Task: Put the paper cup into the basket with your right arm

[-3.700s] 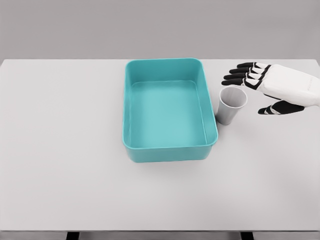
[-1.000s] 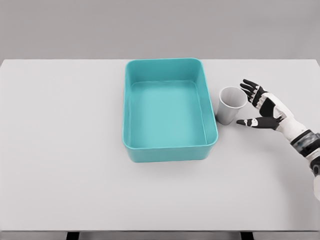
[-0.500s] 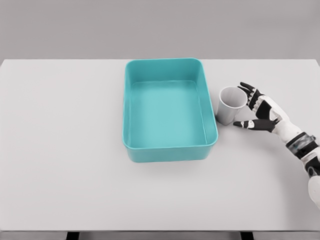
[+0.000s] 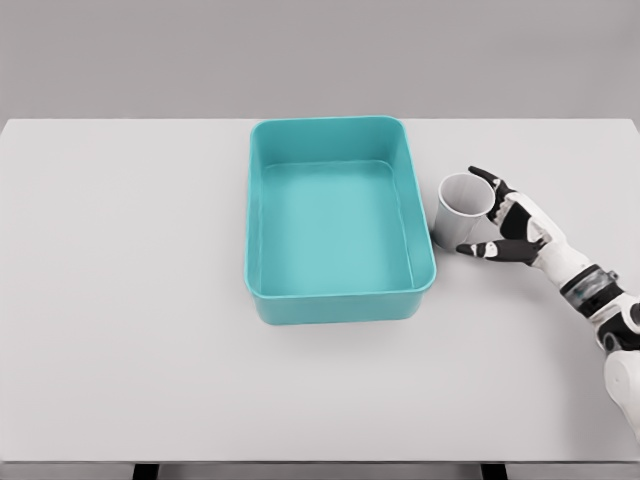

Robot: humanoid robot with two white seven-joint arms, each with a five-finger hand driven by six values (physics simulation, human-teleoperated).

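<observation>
A white paper cup [image 4: 460, 209] stands upright on the table, just right of the teal basket [image 4: 338, 296] and touching or almost touching its right wall. My right hand [image 4: 484, 214] reaches in from the lower right, low over the table. Its fingers [image 4: 497, 191] are spread around the cup's right side, the thumb [image 4: 484, 249] lying at the cup's base. The hand is open and does not clasp the cup. The basket is rectangular, deep and holds nothing. The left arm does not show.
The white table [image 4: 130, 300] runs the whole width of the view, with its front edge at the bottom and a grey wall behind it. The basket's tall right wall stands between the cup and the basket's inside.
The right hand came down from above the table to cup height and slid left, closing in on the cup's right side. The cup and basket have not moved.
</observation>
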